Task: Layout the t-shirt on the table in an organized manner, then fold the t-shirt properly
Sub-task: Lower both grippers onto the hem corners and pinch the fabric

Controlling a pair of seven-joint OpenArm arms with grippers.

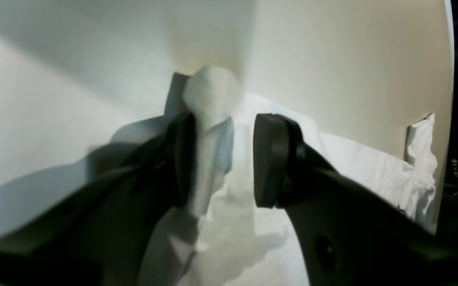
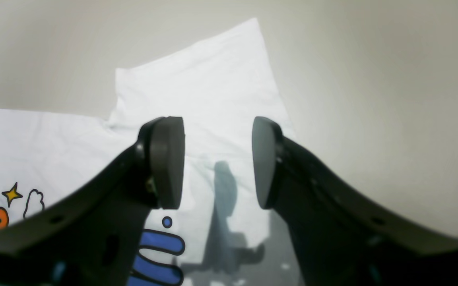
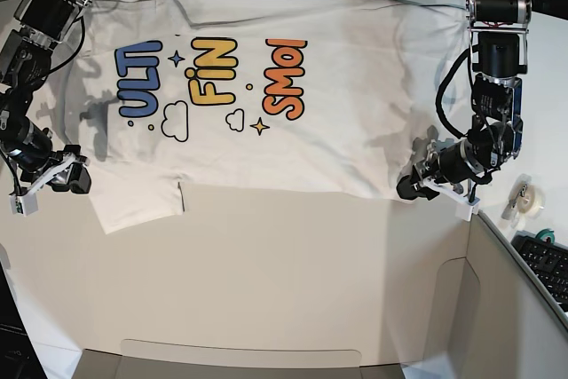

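The white t-shirt (image 3: 355, 130) lies spread print-up across the far half of the table (image 3: 293, 281). My left gripper (image 3: 410, 187) is down at the shirt's hem corner on the right of the base view. In the left wrist view its jaws (image 1: 223, 151) stand apart around a raised fold of cloth (image 1: 211, 91). The fold rests against one pad, and a gap shows to the other. My right gripper (image 3: 80, 179) hovers over the sleeve (image 2: 213, 79) on the left. It is open (image 2: 217, 159), and nothing is between its fingers.
A grey box-like panel (image 3: 515, 308) rises at the near right corner. A tape roll (image 3: 528, 200) and a keyboard (image 3: 546, 264) lie beyond it. A low grey lip (image 3: 240, 361) runs along the near edge. The table's curved edge (image 1: 449, 119) is close to the shirt.
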